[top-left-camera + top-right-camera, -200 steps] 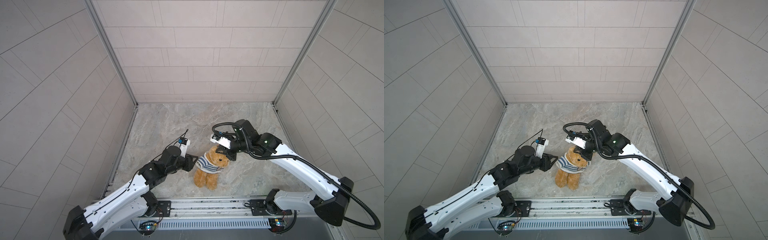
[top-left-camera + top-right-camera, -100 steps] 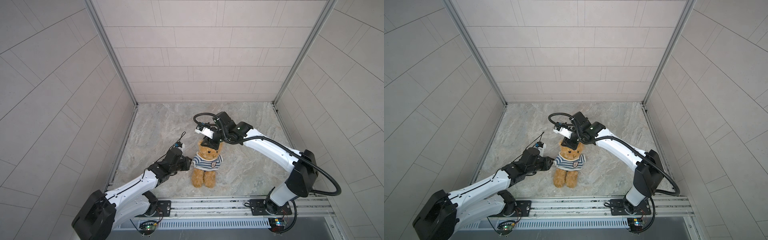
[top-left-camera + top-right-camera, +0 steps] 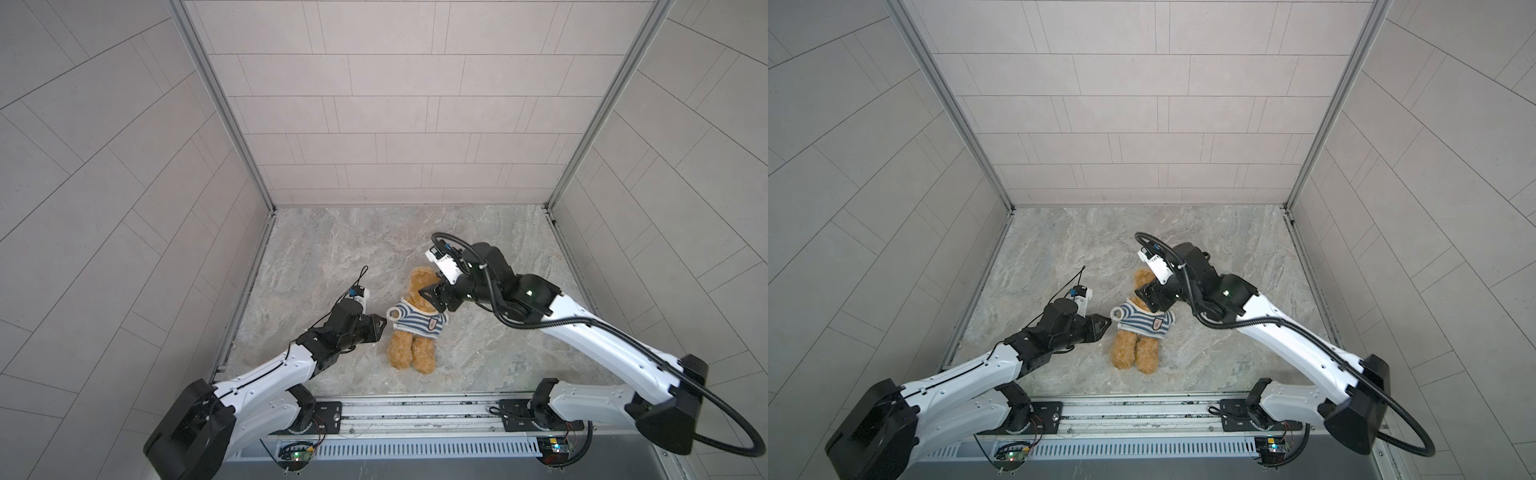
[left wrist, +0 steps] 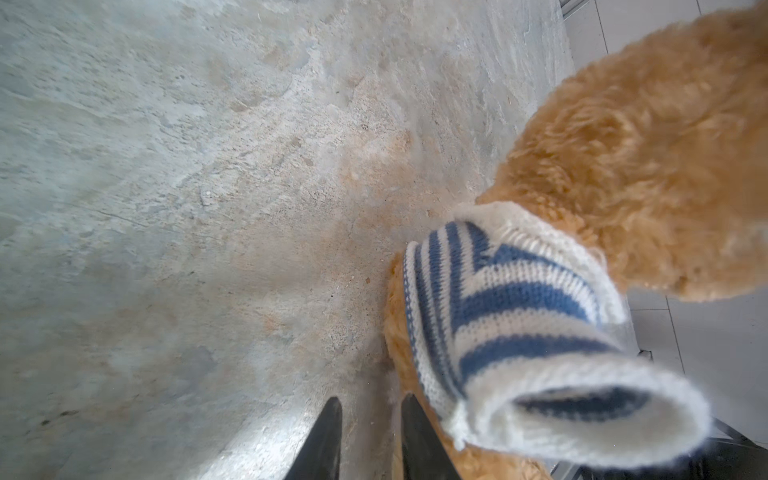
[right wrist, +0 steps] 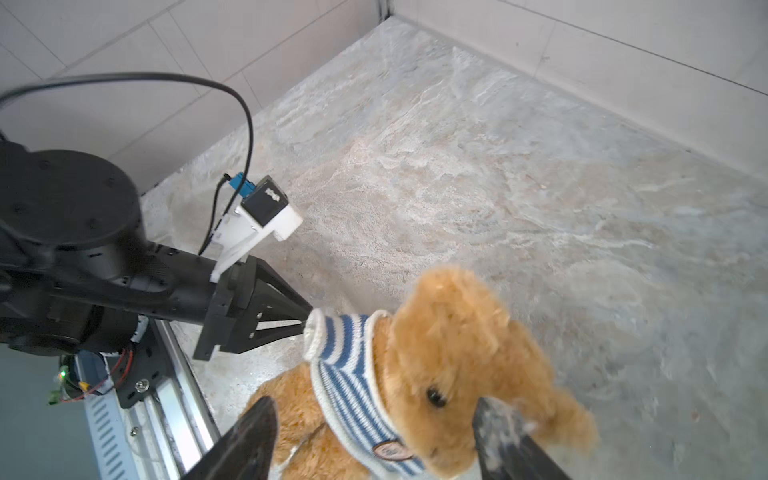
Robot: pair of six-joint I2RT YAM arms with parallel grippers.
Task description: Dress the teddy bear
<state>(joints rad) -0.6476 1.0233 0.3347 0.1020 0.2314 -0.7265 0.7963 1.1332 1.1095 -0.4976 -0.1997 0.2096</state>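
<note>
Both arms wear white shells over black joints and end in black triangular jaws. The right arm (image 3: 602,338) carries thick ribbed black cable (image 3: 447,235); the left arm (image 3: 266,374), thin wire (image 5: 252,129).

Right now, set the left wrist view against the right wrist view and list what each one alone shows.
Left wrist only: the inside of the sleeve cuff, no paw showing. Right wrist only: the black eye, the badge, the right claw, open wide. Both: teddy bear, striped shirt, left claw, marble floor.
</note>
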